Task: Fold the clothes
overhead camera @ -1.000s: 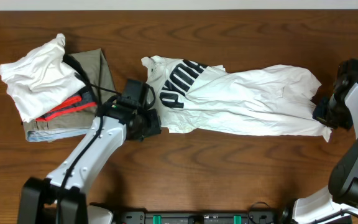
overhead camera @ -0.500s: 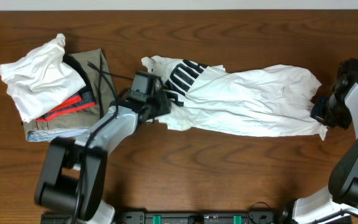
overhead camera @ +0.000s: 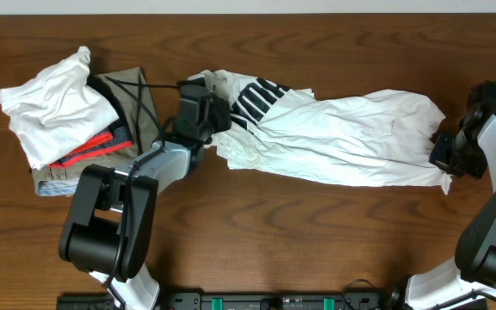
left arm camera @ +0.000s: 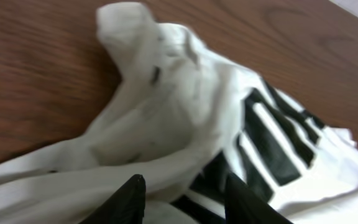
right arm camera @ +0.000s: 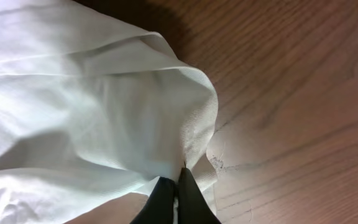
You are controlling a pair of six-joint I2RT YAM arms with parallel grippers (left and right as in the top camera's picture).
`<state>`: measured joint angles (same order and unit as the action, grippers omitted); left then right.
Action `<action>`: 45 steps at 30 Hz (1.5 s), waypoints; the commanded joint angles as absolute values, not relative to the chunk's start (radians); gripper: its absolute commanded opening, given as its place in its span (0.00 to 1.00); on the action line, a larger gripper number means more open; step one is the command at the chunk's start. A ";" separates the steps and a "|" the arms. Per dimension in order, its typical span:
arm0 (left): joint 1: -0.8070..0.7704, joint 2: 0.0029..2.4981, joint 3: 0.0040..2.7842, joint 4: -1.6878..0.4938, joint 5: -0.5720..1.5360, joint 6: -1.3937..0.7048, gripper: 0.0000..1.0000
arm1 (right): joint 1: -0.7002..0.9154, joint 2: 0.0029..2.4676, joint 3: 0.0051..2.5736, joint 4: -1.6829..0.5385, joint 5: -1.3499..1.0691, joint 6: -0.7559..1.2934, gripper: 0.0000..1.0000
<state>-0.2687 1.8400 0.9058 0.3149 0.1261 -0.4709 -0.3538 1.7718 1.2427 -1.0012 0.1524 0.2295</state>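
Our right gripper pinches the limp, thin white black-lettered T-shirt by the right hem; left gripper straddles it, grip unclear.

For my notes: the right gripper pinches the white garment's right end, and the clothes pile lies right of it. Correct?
Not quite: the clothes pile lies left of the white garment, per the overhead view. The right gripper does pinch its right end.
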 commanded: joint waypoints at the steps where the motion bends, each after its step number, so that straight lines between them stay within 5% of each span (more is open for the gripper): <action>1: -0.253 1.809 0.922 0.266 0.276 -0.447 0.42 | -0.350 1.771 1.254 -0.997 0.152 0.219 0.01; 7: -0.253 1.682 0.922 0.004 0.538 -0.447 0.42 | -0.350 1.771 1.254 -0.985 0.152 0.218 0.01; 18: -0.265 1.564 0.914 -0.398 0.537 -0.450 0.48 | -0.350 1.771 1.254 -0.984 0.148 0.211 0.01; 38: -0.387 1.745 0.888 -0.170 0.350 -0.450 0.53 | -0.350 1.771 1.254 -0.999 0.115 0.193 0.01; 39: -0.387 1.745 0.888 -0.154 0.350 -0.450 0.52 | -0.350 1.771 1.254 -0.999 0.115 0.193 0.01; 42: -0.387 1.745 0.888 -0.101 0.350 -0.450 0.27 | -0.350 1.771 1.254 -0.997 0.115 0.193 0.01; 45: -0.388 1.745 0.888 -0.068 0.358 -0.450 0.22 | -0.350 1.771 1.254 -0.998 0.115 0.193 0.01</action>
